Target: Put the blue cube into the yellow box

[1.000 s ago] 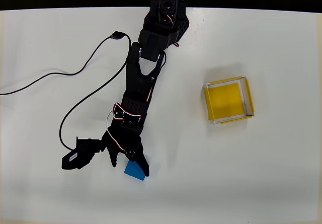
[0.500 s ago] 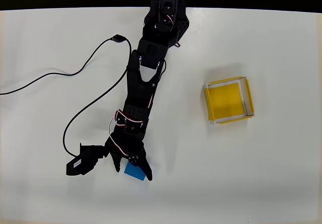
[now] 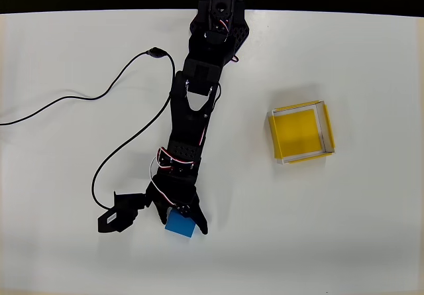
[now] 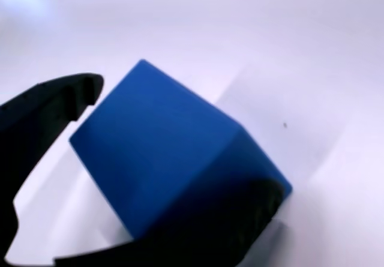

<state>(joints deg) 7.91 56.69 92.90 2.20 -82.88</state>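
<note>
**Pincer brought down around the blue cube**

Over the last second the pincer [image 3: 180, 223] has been shifted slightly to the right and lowered, so the blue cube [image 3: 179, 225], near that edge left of centre, is now bracketed by parted fingers; the grasp looks imminent. It is not actually clamped yet. The cube's lower side is hidden by a finger [image 4: 42, 117]. The yellow box [image 3: 301, 132] sits well apart, toward the right edge.

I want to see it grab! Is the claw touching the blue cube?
Cannot tell. In the wrist view the claw straddles the blue cube, with a gap at the left finger, but whether the other finger touches it is not plain.
</note>
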